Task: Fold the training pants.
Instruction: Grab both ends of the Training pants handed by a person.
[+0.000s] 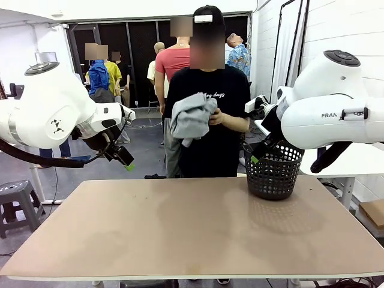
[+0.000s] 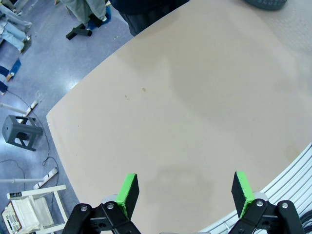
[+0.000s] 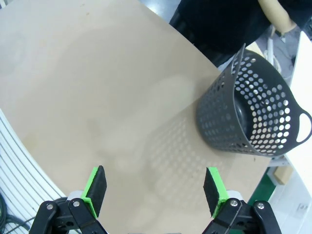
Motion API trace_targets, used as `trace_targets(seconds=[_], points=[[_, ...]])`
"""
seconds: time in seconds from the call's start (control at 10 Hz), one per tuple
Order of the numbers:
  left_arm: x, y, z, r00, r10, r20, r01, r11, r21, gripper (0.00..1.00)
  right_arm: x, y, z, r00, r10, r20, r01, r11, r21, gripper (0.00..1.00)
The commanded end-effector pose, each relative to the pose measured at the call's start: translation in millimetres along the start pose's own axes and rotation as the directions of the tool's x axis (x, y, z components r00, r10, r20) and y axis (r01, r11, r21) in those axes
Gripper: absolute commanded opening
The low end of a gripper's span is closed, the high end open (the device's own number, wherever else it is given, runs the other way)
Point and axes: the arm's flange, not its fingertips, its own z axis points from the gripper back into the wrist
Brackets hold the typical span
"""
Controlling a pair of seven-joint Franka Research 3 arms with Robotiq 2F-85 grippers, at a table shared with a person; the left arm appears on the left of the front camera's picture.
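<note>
A person at the far side of the table holds the light grey training pants (image 1: 192, 117) bunched in both hands at chest height. My left gripper (image 1: 124, 159) hangs above the table's near left part, and in its wrist view the left gripper (image 2: 185, 194) stands open over bare tabletop. My right gripper (image 1: 259, 155) sits high beside the basket on the right. Seen from its own wrist, the right gripper (image 3: 156, 189) is open with nothing between the green pads.
A black mesh basket (image 1: 273, 170) stands at the table's (image 1: 192, 228) far right; it appears again as the basket (image 3: 253, 114) near the edge. A grey stool (image 1: 15, 201) stands on the floor to the left. Other people stand farther back.
</note>
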Motion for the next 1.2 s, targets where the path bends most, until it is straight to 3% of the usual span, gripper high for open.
trace_targets(seconds=[0.0,1.1], points=[[0.2,1.2,-1.2,1.0,0.002,0.0,-0.002,1.0,-0.002,1.0,0.2,0.6,-1.8,1.0,0.001,0.001,-0.001,1.0,0.015,1.0],[0.2,1.2,-1.2,1.0,0.002,0.0,-0.002,1.0,-0.002,1.0,0.2,0.6,-1.8,1.0,0.001,0.001,-0.001,1.0,0.015,1.0]])
